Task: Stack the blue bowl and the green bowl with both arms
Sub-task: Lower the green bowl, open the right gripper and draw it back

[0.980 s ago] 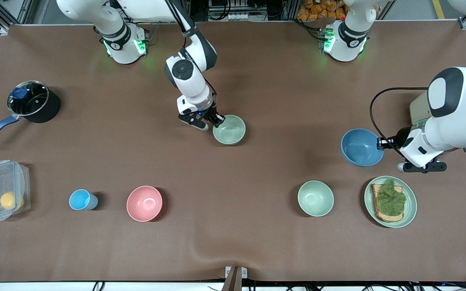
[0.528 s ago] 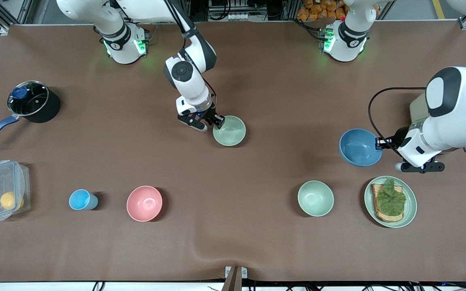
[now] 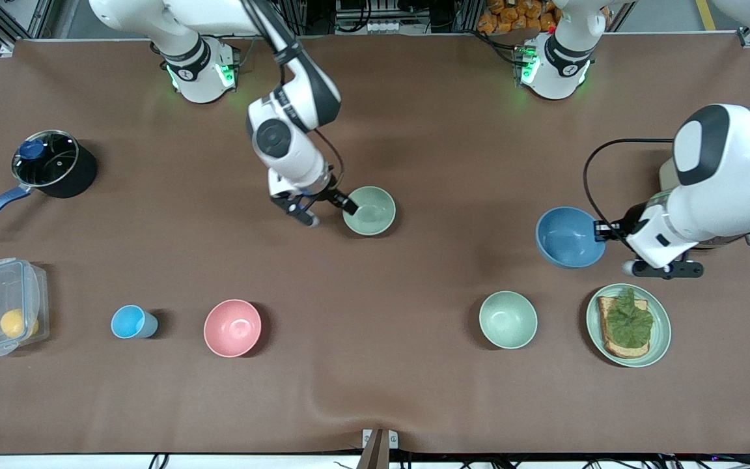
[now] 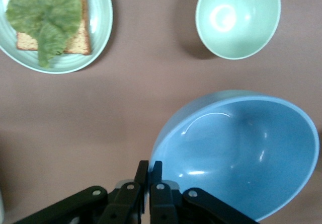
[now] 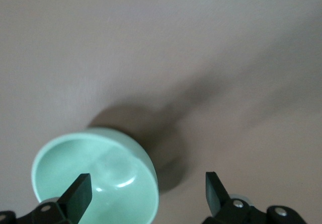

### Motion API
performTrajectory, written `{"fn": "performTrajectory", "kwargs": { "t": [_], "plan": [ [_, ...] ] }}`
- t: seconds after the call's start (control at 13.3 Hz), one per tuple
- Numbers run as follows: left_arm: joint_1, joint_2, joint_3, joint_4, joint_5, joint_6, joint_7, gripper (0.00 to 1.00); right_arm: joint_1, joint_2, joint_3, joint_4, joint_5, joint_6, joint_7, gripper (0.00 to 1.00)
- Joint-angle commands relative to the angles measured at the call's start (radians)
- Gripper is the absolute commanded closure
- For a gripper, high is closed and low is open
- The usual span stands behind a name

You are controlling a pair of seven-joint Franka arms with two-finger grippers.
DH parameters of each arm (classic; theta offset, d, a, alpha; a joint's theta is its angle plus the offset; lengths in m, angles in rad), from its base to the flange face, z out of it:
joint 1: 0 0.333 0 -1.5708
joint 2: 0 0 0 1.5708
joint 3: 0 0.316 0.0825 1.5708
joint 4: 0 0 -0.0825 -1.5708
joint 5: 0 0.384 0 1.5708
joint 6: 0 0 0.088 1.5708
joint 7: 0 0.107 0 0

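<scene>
Now the right gripper (image 3: 331, 207) has let go of the green bowl (image 3: 369, 210): a second ago its fingers pinched the rim, and they stand spread wide apart, one over the bowl's inside and one outside its wall, while the right arm has pulled back a little toward its base. The green bowl sits flat on the table (image 3: 414, 130) near the middle, in the same spot as before, so it looks set down as the base of the stack. The left gripper (image 3: 599, 228) stays clenched on the rim of the blue bowl (image 3: 569, 237), which hangs tilted above the table toward the left arm's end and has drifted slightly toward the green bowl over the last second. A paler mint bowl (image 3: 508, 319) and a plate with toast (image 3: 628, 325) lie nearer the front camera. By my judgement, the left arm's carry and drop into the green bowl is what remains
</scene>
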Motion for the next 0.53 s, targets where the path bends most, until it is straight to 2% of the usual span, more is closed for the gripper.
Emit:
{"fn": "performTrajectory", "kwargs": {
  "t": [0.0,0.23,0.38,0.45],
  "plan": [
    [-0.069,0.002,-0.006,0.013,-0.023,-0.009,-0.061,1.0,-0.086,0.008,0.012,0.034,0.14,-0.08,0.001,0.0],
    [-0.144,0.027,-0.006,0.015,-0.026,0.003,-0.128,1.0,-0.131,0.075,0.013,0.086,0.219,-0.149,0.005,0.0],
    [-0.187,0.039,-0.006,0.007,-0.026,0.024,-0.2,1.0,-0.121,0.124,0.012,0.103,0.334,-0.143,-0.001,0.0],
    [-0.219,0.039,-0.006,0.002,-0.028,0.03,-0.246,1.0,-0.117,0.161,0.012,0.129,0.359,-0.143,0.002,0.0]
  ]
}}
